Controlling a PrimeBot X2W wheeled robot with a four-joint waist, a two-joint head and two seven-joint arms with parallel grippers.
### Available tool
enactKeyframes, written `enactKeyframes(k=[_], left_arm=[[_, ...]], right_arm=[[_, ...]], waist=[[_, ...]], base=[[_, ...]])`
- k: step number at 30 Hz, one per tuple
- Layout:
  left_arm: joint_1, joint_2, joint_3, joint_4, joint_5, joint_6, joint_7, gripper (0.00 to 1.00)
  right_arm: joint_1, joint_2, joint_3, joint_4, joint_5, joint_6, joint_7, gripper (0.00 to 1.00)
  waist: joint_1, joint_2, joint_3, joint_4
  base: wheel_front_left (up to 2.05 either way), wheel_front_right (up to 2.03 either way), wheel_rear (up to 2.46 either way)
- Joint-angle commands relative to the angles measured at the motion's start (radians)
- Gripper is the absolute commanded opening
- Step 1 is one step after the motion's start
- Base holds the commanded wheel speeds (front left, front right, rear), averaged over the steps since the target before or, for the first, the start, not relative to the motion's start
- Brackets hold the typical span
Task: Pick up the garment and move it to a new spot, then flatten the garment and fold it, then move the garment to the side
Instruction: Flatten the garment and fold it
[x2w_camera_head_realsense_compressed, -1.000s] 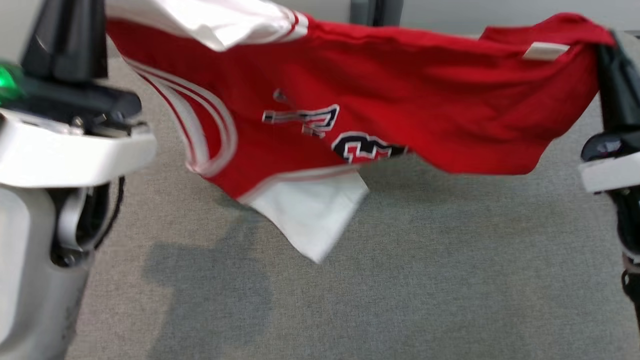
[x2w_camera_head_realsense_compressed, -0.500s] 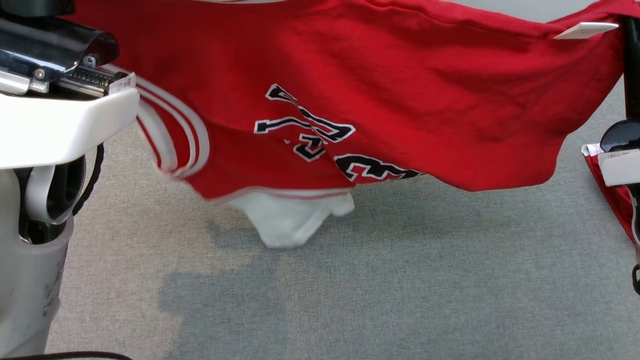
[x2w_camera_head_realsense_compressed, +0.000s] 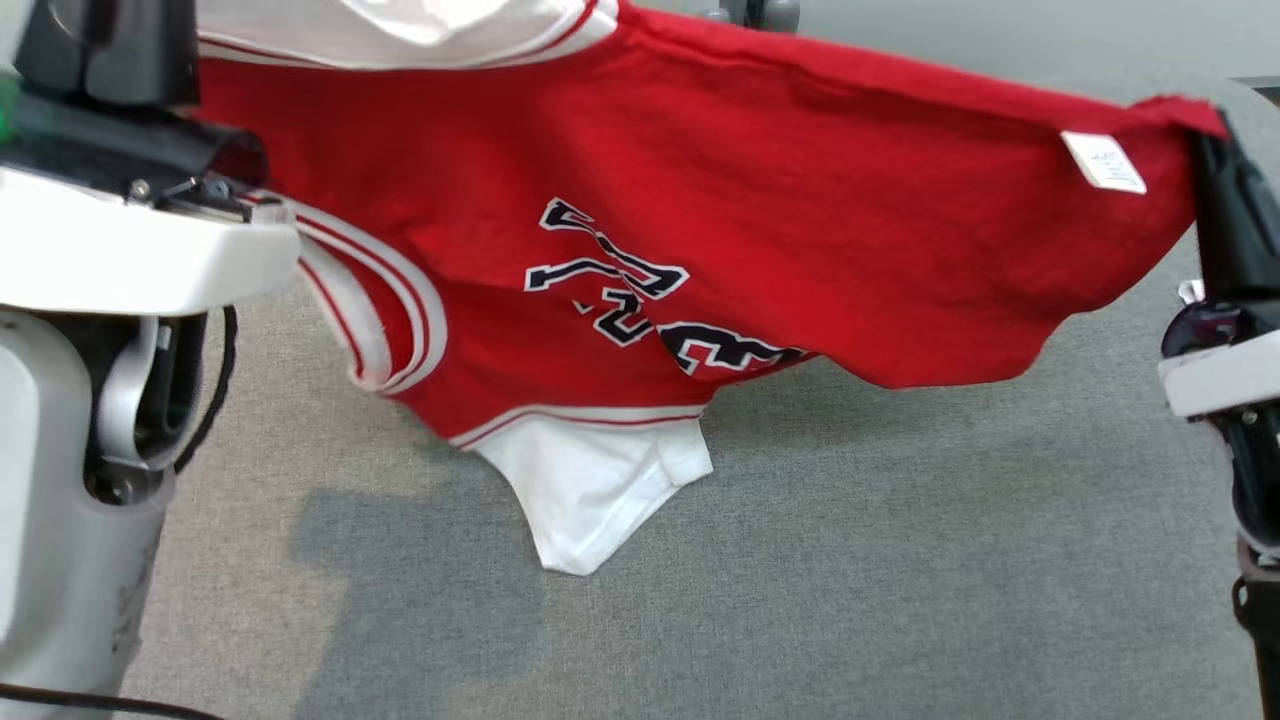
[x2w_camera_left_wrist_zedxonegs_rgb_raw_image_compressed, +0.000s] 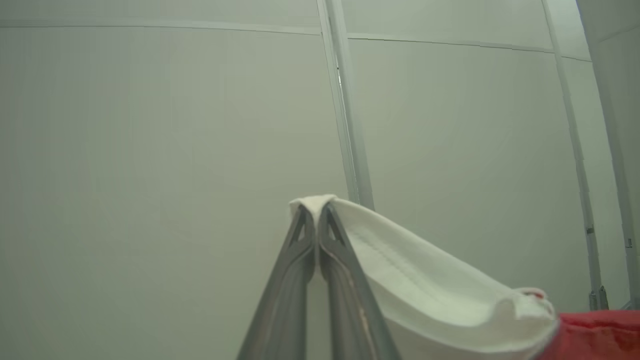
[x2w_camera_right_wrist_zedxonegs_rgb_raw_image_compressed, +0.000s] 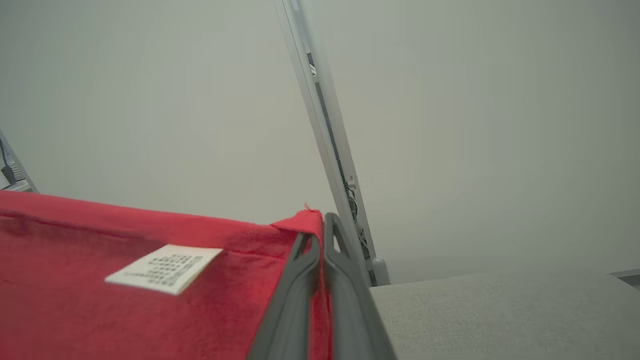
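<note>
Head view: the red garment (x2w_camera_head_realsense_compressed: 800, 200) hangs spread above the grey desk (x2w_camera_head_realsense_compressed: 900, 560). Its white sleeve (x2w_camera_head_realsense_compressed: 590, 490) droops above the desk, with open surface in front and to the right. The creased lettering (x2w_camera_head_realsense_compressed: 640, 300) is unreadable, and the print on the white label (x2w_camera_head_realsense_compressed: 1103, 162) is too small to read.

Left wrist view: the left gripper (x2w_camera_left_wrist_zedxonegs_rgb_raw_image_compressed: 314, 212) is pinched closed on a white edge.

Right wrist view: the right gripper (x2w_camera_right_wrist_zedxonegs_rgb_raw_image_compressed: 320, 227) is clamped on the red corner, with the label just beside it.

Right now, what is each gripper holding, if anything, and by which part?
Both hold the red garment, stretched between them: the left gripper pinches a white edge, the right gripper a red corner near the white label.
</note>
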Motion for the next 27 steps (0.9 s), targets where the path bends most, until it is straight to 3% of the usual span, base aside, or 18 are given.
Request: enactKeyframes(k=[1,11,25,26,27], left_arm=[[0.026,0.0,0.003,0.013,-0.014,0.006,-0.008,0.0],[0.308,-0.046,-0.01,0.091,-0.075,0.041,-0.065,0.0],[0.587,-0.101,-0.064,0.248,-0.159,0.019,-0.104,0.0],[0.592,-0.102,-0.066,0.255,-0.163,0.014,-0.101,0.0],[0.593,-0.102,-0.069,0.259,-0.166,0.012,-0.1,0.0]], right_arm=[[0.02,0.003,-0.002,0.021,0.005,0.0,-0.009,0.0],[0.105,0.049,0.032,0.205,0.027,0.0,-0.091,0.0],[0.125,0.07,0.114,0.514,0.081,0.0,-0.278,0.0],[0.122,0.068,0.12,0.522,0.084,0.0,-0.286,0.26],[0.12,0.067,0.126,0.529,0.088,0.0,-0.294,0.45]], waist=[[0.0,0.0,0.007,0.002],[0.0,0.0,0.065,0.004],[0.0,0.0,0.129,0.017],[0.0,0.0,0.129,0.017],[0.0,0.0,0.128,0.017]], base=[[0.0,0.0,0.0],[0.0,0.0,0.0],[0.0,0.0,0.0],[0.0,0.0,0.0],[0.0,0.0,0.0]])
